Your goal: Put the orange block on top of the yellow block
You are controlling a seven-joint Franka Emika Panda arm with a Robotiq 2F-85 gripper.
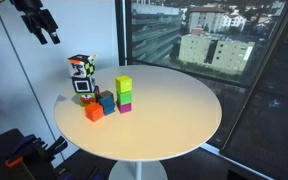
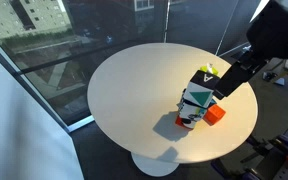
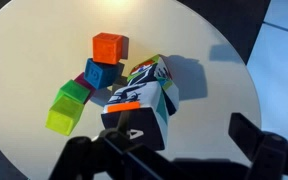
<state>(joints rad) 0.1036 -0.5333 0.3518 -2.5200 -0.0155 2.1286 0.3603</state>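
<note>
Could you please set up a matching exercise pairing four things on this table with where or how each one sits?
Things:
1. orange block
2. yellow block
3. magenta cube
4. stack of patterned blocks

Places:
A. under the green cube
B. standing upright behind the cubes
C. on top of the green cube
D. on the table, beside the blue cube

Pairs: 1-D, 2-C, 3-A, 4-B

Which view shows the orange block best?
The wrist view: the orange block appears largest and unobstructed. In an exterior view it is small but clear; in an exterior view a stack of patterned blocks partly hides it.
</note>
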